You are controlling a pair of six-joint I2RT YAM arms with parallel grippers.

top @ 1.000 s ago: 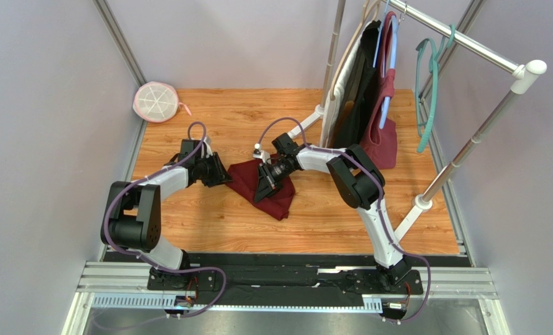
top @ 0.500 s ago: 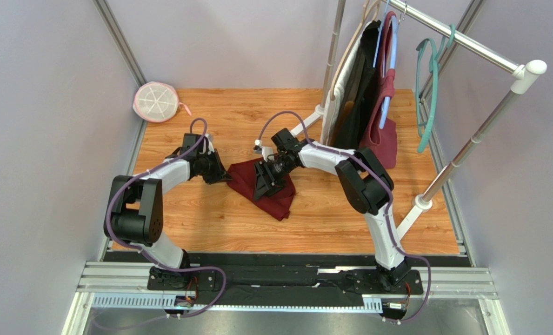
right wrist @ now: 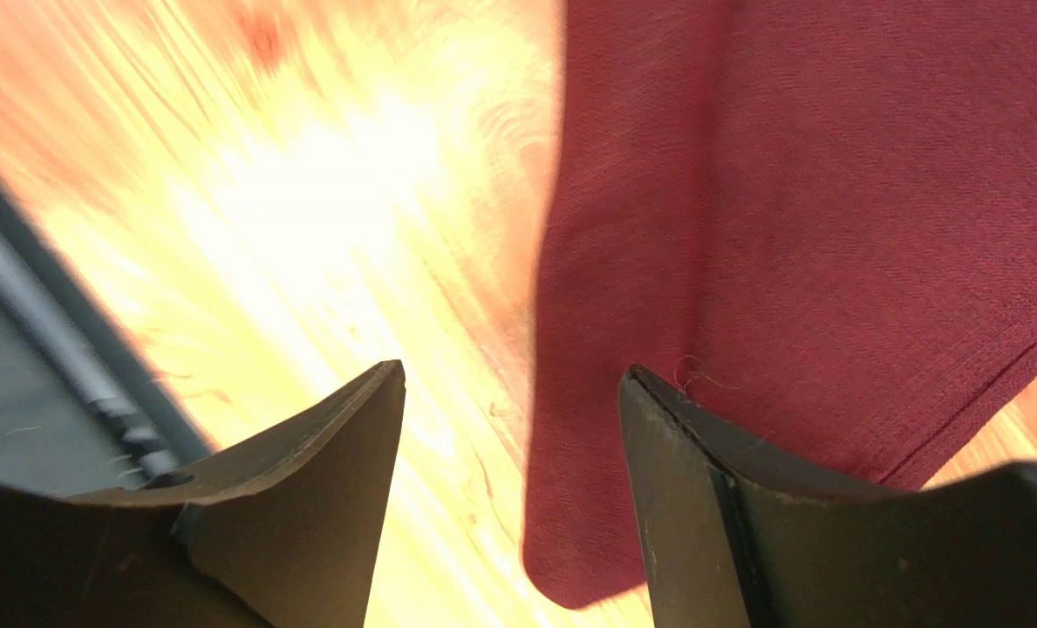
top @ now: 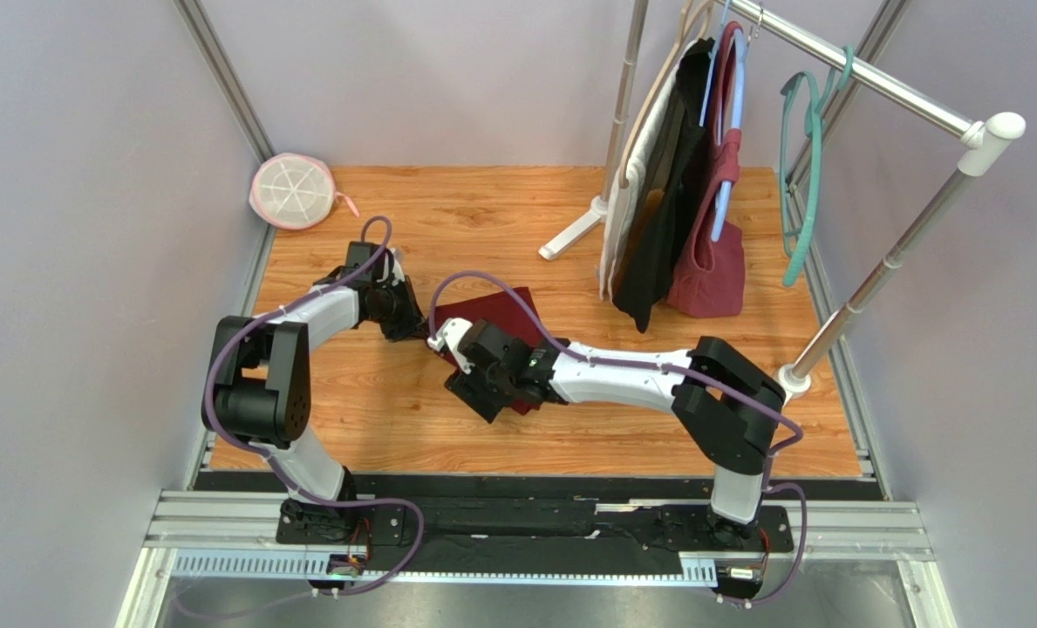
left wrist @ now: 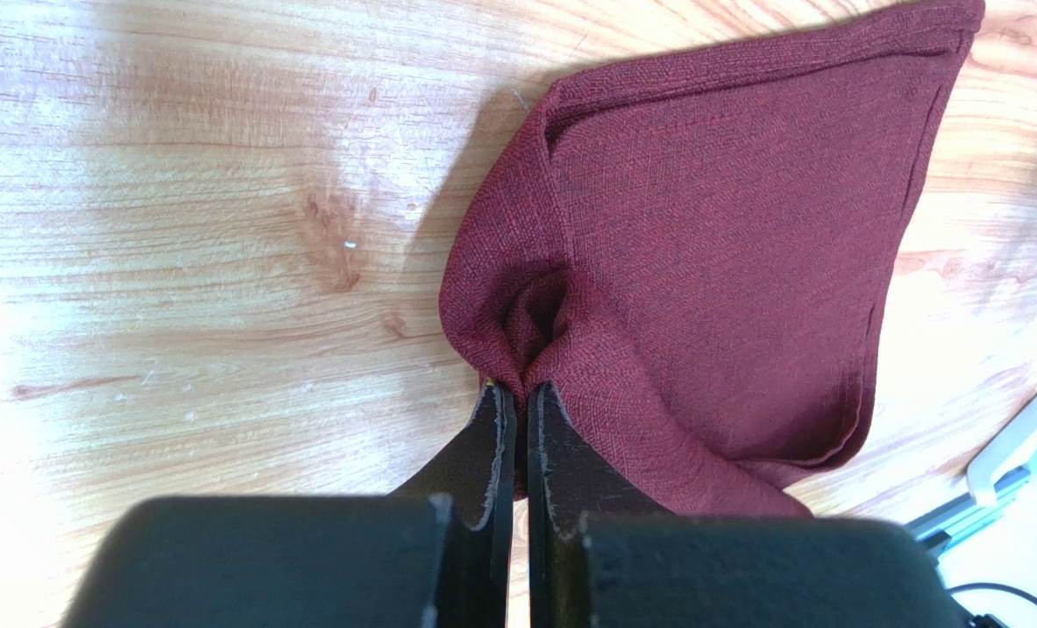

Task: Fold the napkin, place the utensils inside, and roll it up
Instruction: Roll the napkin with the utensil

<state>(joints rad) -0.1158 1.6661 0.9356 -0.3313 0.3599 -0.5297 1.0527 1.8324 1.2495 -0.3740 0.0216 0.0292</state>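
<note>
Your left fingers (left wrist: 495,445) clamp the napkin (left wrist: 733,223) by its bunched corner on the desk (top: 589,209); your right fingers (right wrist: 340,452), spread apart, hover over its near edge, cloth between both arms.

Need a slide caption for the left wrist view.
Left gripper pinching a bunched edge of the maroon napkin, the rest lying flat on the wooden table.

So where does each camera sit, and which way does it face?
Top: above and behind the arms, facing down at the table; both arms show.
Left wrist: faces down past the shut left hand pinching the napkin.
Right wrist: faces down past the open right hand at the napkin's edge.
All three show the napkin.
</note>
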